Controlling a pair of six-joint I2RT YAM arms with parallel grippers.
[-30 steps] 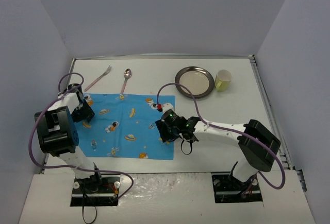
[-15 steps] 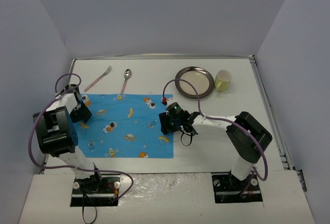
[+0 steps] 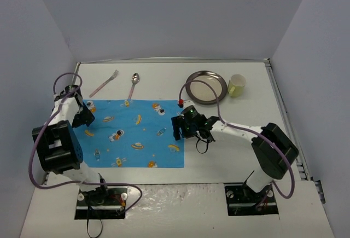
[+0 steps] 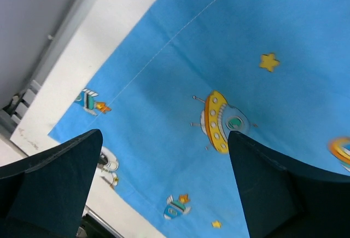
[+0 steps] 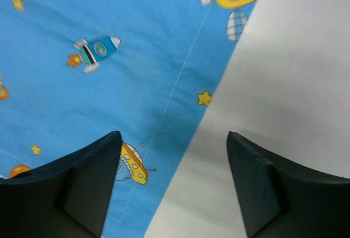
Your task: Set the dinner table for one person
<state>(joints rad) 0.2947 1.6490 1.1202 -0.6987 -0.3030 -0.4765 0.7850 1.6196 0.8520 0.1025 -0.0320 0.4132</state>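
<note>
The table [image 3: 164, 82] filled the middle of the top view, a white slab running from the arm bases at the bottom to the back wall. The mat [image 3: 131, 131] was spread flat on its lower-left part, apparently as the base for the place setting. The fork [image 3: 105, 83] and spoon [image 3: 133, 85] were seen just above the mat's upper edge, and the plate [image 3: 210, 87] and cup [image 3: 237, 85] side by side at upper right, none yet set on the mat.

The right gripper [image 5: 174, 135] was held low over the mat's right edge, jaws apart with nothing between them; cloth was seen below one finger, bare table below the other. That pose was judged to suit squaring that edge. The left gripper [image 4: 164, 134] was poised over the mat's left edge, jaws wide apart and empty.

The left arm was folded up along the left of the frame. The right arm was stretched leftward from lower right.
</note>
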